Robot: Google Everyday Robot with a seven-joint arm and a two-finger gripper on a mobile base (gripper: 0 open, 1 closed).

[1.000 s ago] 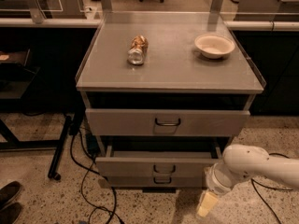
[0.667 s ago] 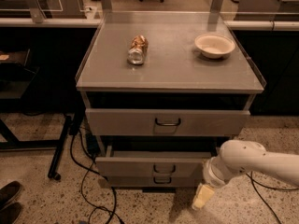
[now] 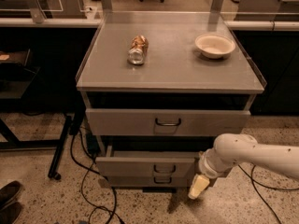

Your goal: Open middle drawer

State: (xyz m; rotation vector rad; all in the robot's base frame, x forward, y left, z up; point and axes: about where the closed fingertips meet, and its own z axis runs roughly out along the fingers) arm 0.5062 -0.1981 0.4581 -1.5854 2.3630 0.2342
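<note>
The middle drawer (image 3: 140, 166) is a wide grey metal front with a small dark bar handle (image 3: 164, 168) at its centre. It stands pulled out a little from the cabinet, with a dark gap above it. My gripper (image 3: 198, 186) hangs at the end of the white arm (image 3: 252, 155), pointing down at the drawer's right front corner, right of the handle. The taller top drawer (image 3: 126, 122) also sticks out slightly. The narrow bottom drawer (image 3: 135, 181) sits just below the middle one.
On the cabinet top (image 3: 177, 64) lie a crushed can (image 3: 137, 49) and a white bowl (image 3: 215, 45). Black cables (image 3: 84, 171) run over the floor at the left. A black table leg (image 3: 60, 148) stands to the left. Shoes (image 3: 9, 199) show at bottom left.
My gripper has moved a little left, closer to the middle drawer's right front corner. The drawers have not visibly moved.
</note>
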